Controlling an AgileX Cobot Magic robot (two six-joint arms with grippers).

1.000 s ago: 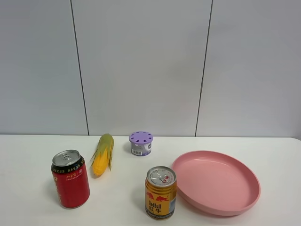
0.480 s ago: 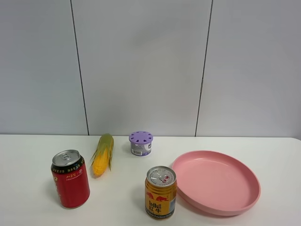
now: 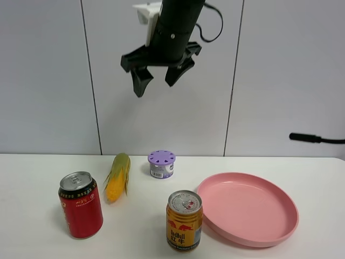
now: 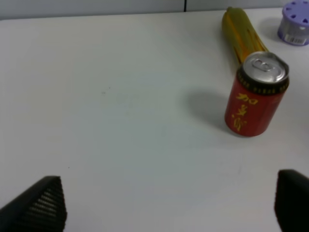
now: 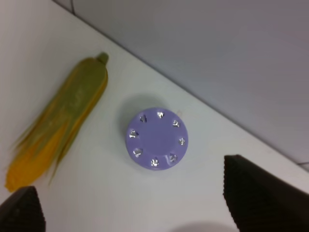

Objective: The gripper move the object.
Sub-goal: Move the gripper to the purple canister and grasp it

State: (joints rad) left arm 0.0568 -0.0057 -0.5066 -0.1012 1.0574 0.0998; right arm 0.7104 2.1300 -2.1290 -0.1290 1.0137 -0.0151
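The object, a small round container with a purple holed lid (image 3: 161,164), stands on the white table near the back wall, between the corn and the pink plate. My right gripper (image 3: 156,81) hangs high above it, open and empty. In the right wrist view the container (image 5: 156,138) lies below the open right gripper (image 5: 130,193), between its two fingers. My left gripper (image 4: 166,203) is open and empty over bare table. The container (image 4: 295,21) sits far from it, beyond the red can. The left gripper does not show in the exterior view.
A corn cob (image 3: 118,177) lies left of the container. A red can (image 3: 81,212) stands at the front left, a gold Red Bull can (image 3: 184,220) at the front middle, a pink plate (image 3: 291,216) at the right. A black rod (image 3: 315,138) juts in at the right edge.
The right arm and its open gripper have come into the exterior view, high above the container. A black rod has appeared at the right edge. The table objects have not moved.
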